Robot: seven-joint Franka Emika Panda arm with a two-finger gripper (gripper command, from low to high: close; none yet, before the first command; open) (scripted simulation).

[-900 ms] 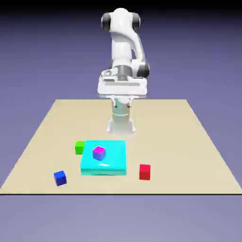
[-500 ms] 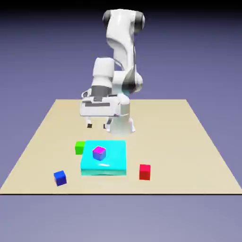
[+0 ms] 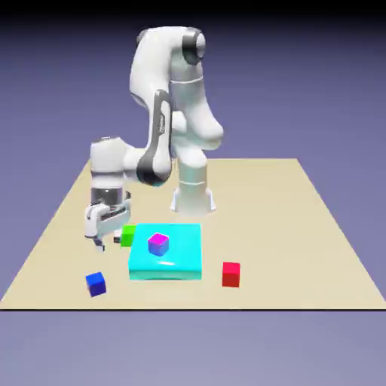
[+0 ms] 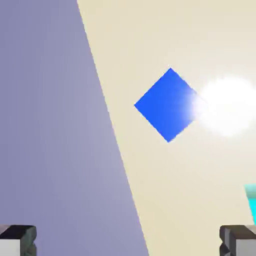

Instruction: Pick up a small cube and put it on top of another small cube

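In the exterior view the gripper (image 3: 108, 240) hangs over the matte beige table (image 3: 317, 226) toward the exterior view's left, its two short dark-tipped fingers (image 3: 100, 243) spread wide with nothing between them. Below it and nearer the camera, well apart from the fingertips, sits the small cube (image 3: 95, 283), a plain dark-blue block with crisp edges, resting flat on the table. Just beside the hand on the exterior view's right is the green cube (image 3: 128, 235), partly hidden behind a glossy cyan slab (image 3: 177, 260) with a low flat top. A magenta cube (image 3: 157, 243) stands on that slab. Farther right, apart from the slab, is the red cube (image 3: 231, 274).

In the hand view the small cube (image 4: 167, 104) shows as a flat blue diamond on the smooth tan surface, above and between the grey finger tips (image 4: 17, 239), with a white glare patch on its right side.
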